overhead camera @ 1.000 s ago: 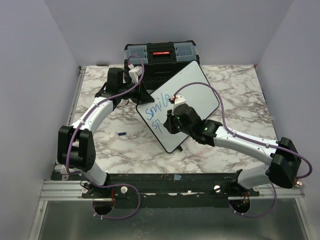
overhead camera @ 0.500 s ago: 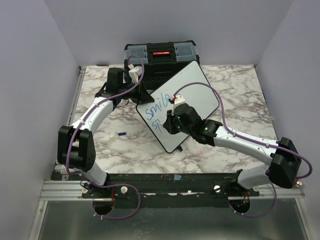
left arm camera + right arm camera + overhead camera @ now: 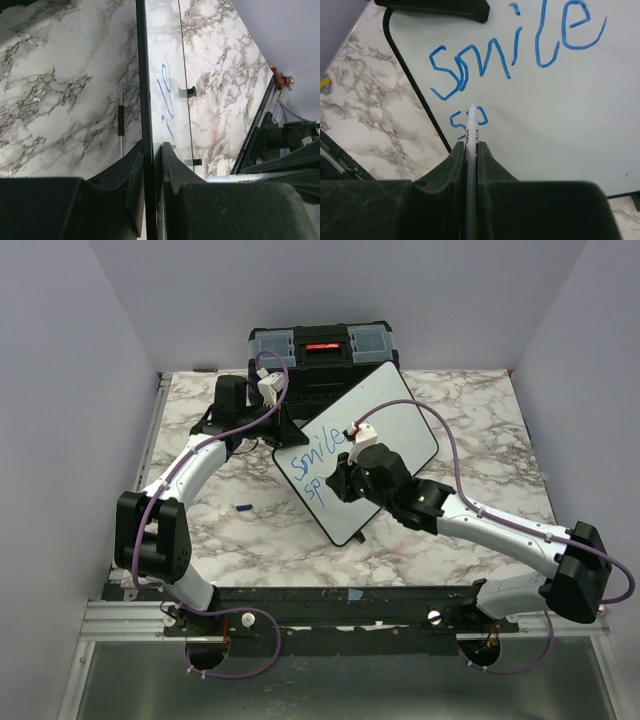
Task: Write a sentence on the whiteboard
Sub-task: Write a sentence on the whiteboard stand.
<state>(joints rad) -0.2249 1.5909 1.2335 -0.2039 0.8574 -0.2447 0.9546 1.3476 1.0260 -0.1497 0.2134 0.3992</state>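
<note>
Handwriting in blue marker, the sentence point(image 3: 515, 50), so far "Smile" above "Sp", reads clearly from the right wrist. There the right gripper point(image 3: 471, 147) clamps a thin white marker pen point(image 3: 471, 125) whose tip seems to touch the glossy white black-rimmed whiteboard point(image 3: 400, 430), mid-table. The left wrist view alone shows the left gripper point(image 3: 151, 150) pinching the board's rim. Since a second ago, the right elbow has swung toward 3 o'clock.

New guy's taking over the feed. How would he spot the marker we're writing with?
Start at the glossy white whiteboard before the black toolbox. Over its blue handwriting, the right gripper is shut on a slim white marker. It is the only thin stick there, its tip at the second line.
</note>
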